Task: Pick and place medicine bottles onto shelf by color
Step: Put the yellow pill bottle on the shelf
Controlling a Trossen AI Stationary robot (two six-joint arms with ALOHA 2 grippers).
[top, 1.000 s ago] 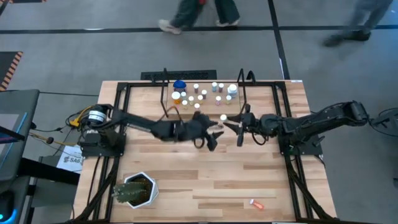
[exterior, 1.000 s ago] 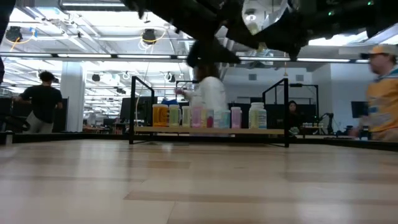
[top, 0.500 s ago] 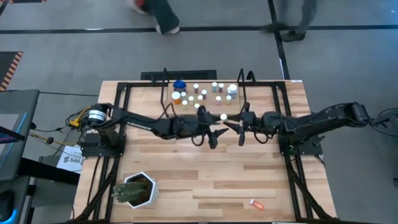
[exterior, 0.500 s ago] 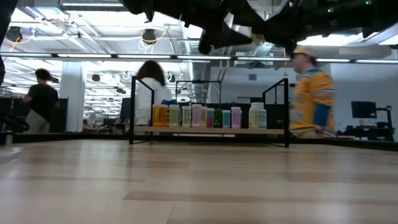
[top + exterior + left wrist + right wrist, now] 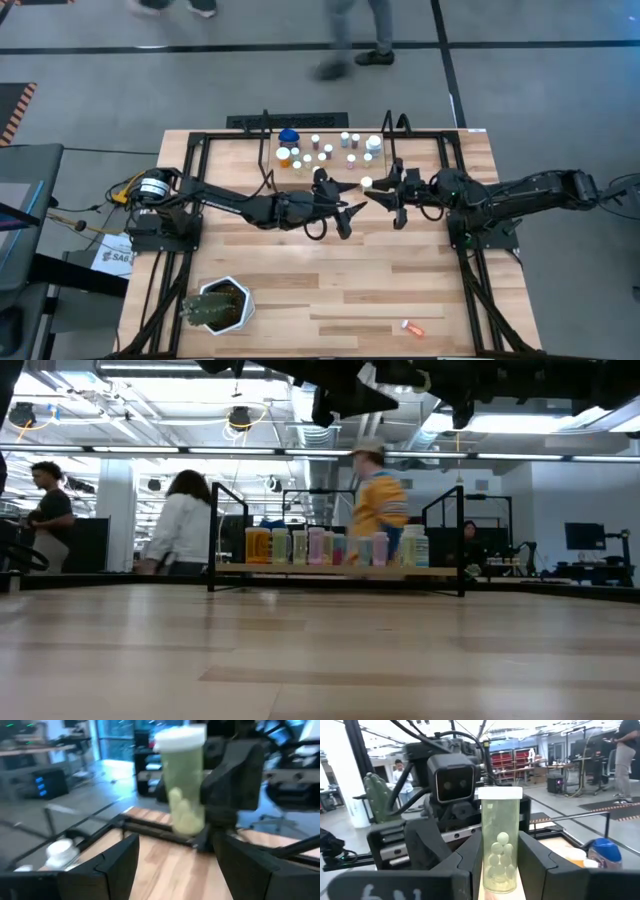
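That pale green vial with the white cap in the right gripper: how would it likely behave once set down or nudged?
The pale green vial, clamped upright in the right gripper, looks tall and narrow, so it probably tips easily. It is only part full of small round pills, so likely light. On its side, the round body would probably roll.

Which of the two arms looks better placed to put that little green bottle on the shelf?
The right one. Its right gripper is already shut on the pale green white-capped bottle, held upright in front of the light-wood shelf. The left gripper faces it with open fingers, holding nothing.
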